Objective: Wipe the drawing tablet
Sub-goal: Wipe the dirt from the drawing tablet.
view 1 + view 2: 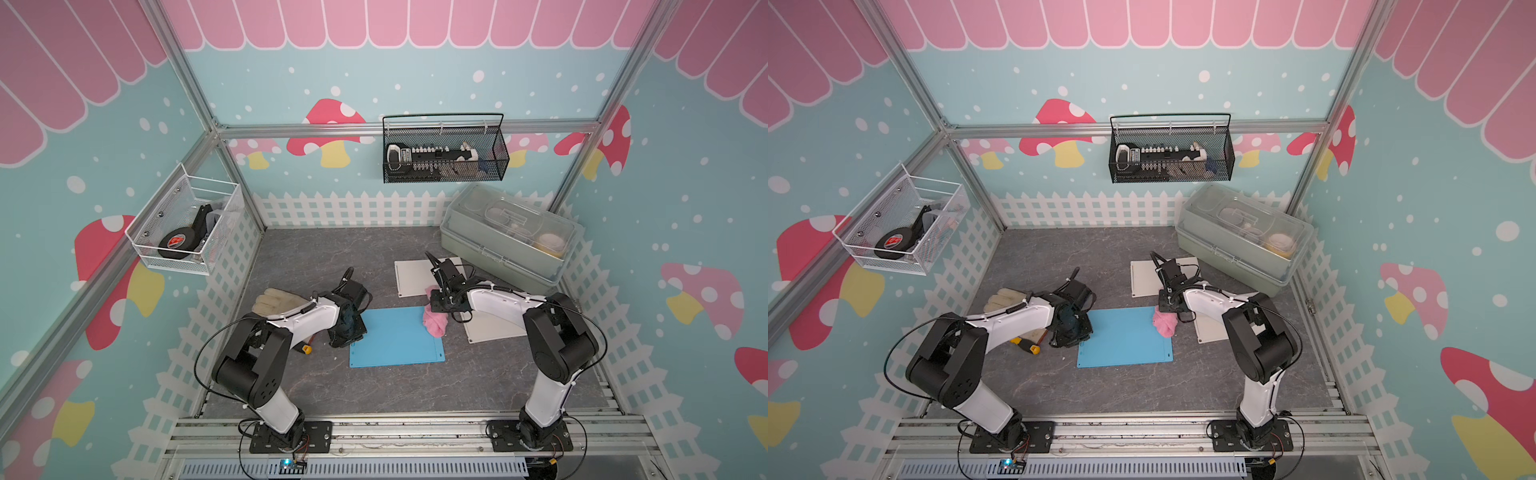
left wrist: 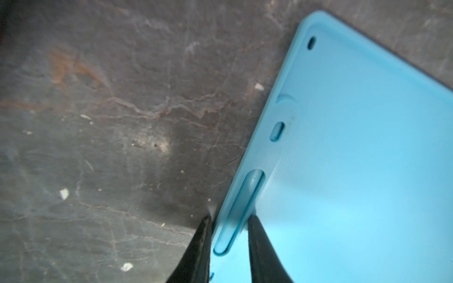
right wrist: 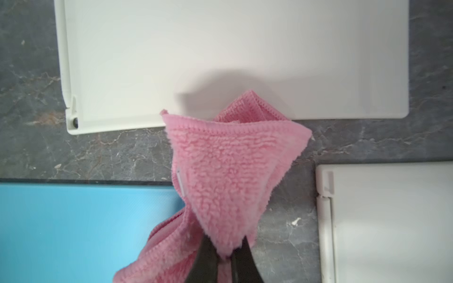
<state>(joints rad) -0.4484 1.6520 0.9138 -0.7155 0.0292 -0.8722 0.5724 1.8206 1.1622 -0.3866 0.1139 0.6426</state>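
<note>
- Left wrist view: left gripper (image 2: 229,220), jaws a narrow gap apart and closed on nothing. One finger (image 2: 203,235) stands on the tabletop (image 2: 110,122) just outside the left rim of the drawing tablet (image 2: 355,171). The other finger is over the tablet's surface, and the rim and a long slot lie between the two.
- Drawing tablet, blue, lying flat at the middle of the tabletop between the two arms, in both top views.
- Right wrist view: right gripper (image 3: 224,250), jaws closed tight on a fold of the pink cloth (image 3: 220,171).
- Pink cloth, fluffy, bunched and hanging from the right gripper. Its folds overlap the tablet's far right corner. Whether it presses on the surface cannot be told.
- White panel (image 3: 232,56), flat, just beyond the tablet's far right corner.
- Second white panel (image 3: 392,220), flat, right of the tablet and partly under the right arm.
- Work glove (image 1: 276,301), pale, lying flat left of the tablet, beside the left arm.
- Tool with yellow-and-black handle (image 1: 1027,345), near left, partly hidden under the left arm.
- Lidded box (image 1: 507,245), grey-green with a clear top, in the far right corner.
- Black wire basket (image 1: 444,153), hung on the far wall and holding small tools.
- White wire basket (image 1: 187,224), hung on the left wall and holding a black tape roll.
</note>
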